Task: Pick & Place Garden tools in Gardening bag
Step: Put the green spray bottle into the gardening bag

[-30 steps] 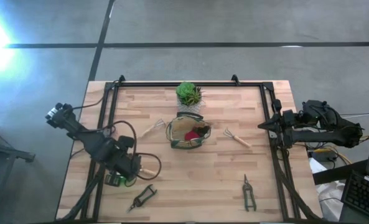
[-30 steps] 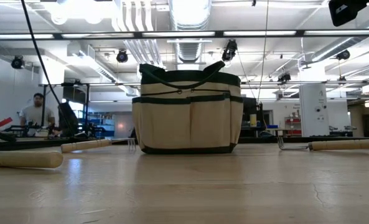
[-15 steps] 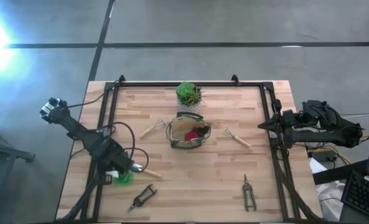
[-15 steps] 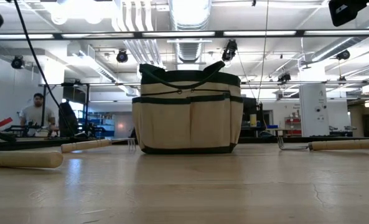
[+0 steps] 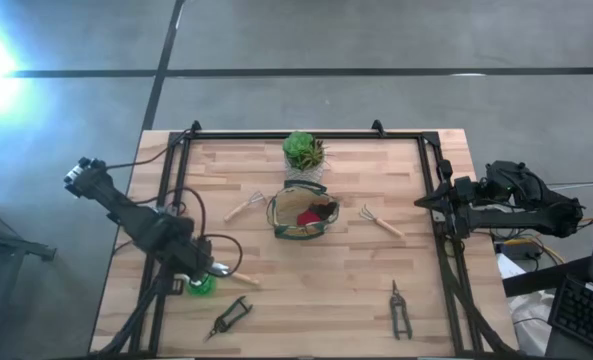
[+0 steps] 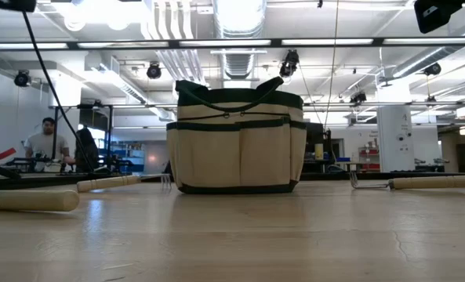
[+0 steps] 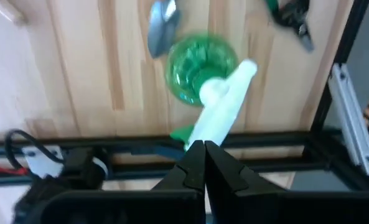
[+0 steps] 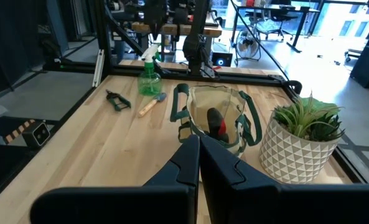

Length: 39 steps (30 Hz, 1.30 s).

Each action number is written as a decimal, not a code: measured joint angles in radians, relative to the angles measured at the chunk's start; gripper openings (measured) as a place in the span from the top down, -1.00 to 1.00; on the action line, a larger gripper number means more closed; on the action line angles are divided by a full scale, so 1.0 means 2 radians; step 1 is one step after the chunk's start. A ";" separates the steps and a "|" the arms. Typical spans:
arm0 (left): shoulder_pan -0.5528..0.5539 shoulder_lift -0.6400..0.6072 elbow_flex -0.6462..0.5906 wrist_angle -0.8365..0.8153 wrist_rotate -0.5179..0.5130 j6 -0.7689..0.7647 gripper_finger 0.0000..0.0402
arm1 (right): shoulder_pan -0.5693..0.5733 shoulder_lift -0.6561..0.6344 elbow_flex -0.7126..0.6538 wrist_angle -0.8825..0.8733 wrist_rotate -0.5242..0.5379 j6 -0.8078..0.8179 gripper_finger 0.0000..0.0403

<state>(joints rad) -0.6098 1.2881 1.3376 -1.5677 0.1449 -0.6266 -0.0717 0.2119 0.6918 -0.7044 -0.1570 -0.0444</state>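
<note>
Left tool (image 7: 203,147) has lifted off green-and-white bottle (image 7: 204,78).

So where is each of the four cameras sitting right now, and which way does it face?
High view: overhead, straight down on the wooden table; both arms show.
Low view: at tabletop height, level at the tan fabric bag with dark green trim; no gripper shows.
Left wrist: above the green-and-white spray bottle, past the shut left gripper.
Right wrist: across the table, past the shut right gripper.
All but the left wrist share the bag.
</note>
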 joint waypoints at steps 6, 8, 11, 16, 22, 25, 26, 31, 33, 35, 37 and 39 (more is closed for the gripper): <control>0.000 0.000 0.023 0.053 -0.008 -0.044 0.97 | 0.000 0.000 0.000 0.000 0.000 0.000 0.96; 0.000 0.000 0.023 0.079 -0.008 -0.059 0.97 | 0.000 0.000 0.000 0.000 0.000 0.000 0.96; 0.001 0.000 0.023 0.107 -0.009 -0.058 0.97 | 0.000 0.000 0.000 0.000 0.000 0.000 0.96; 0.001 0.000 0.023 0.158 -0.056 -0.043 0.97 | 0.000 0.000 0.000 0.000 0.000 0.000 0.96; 0.002 0.000 0.022 0.163 -0.136 -0.093 0.80 | 0.000 0.000 0.000 0.000 0.000 0.000 0.96; 0.002 0.000 0.022 0.145 -0.153 -0.113 0.58 | 0.000 0.000 0.000 0.000 0.000 0.000 0.96; 0.002 0.000 0.022 0.137 -0.154 -0.114 0.50 | 0.000 0.000 0.000 0.000 0.000 0.000 0.96; 0.000 0.000 0.022 0.102 -0.100 -0.027 0.22 | 0.000 0.000 0.000 0.000 0.000 0.000 0.96; -0.002 0.000 0.022 0.096 -0.073 0.012 0.19 | 0.000 0.000 0.000 0.000 0.000 0.000 0.96; -0.002 0.000 0.022 0.095 -0.061 0.025 0.19 | 0.000 0.000 0.000 0.000 0.000 0.000 0.96; -0.003 0.000 0.021 0.090 -0.059 0.027 0.21 | 0.000 0.000 0.000 0.000 0.000 0.000 0.96; -0.004 0.000 0.021 0.082 -0.057 0.027 0.24 | 0.000 0.000 0.000 0.000 0.000 0.000 0.96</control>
<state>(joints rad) -0.6187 1.2881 1.3804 -1.4038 0.0313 -0.5724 -0.0716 0.2123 0.6918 -0.7048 -0.1570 -0.0444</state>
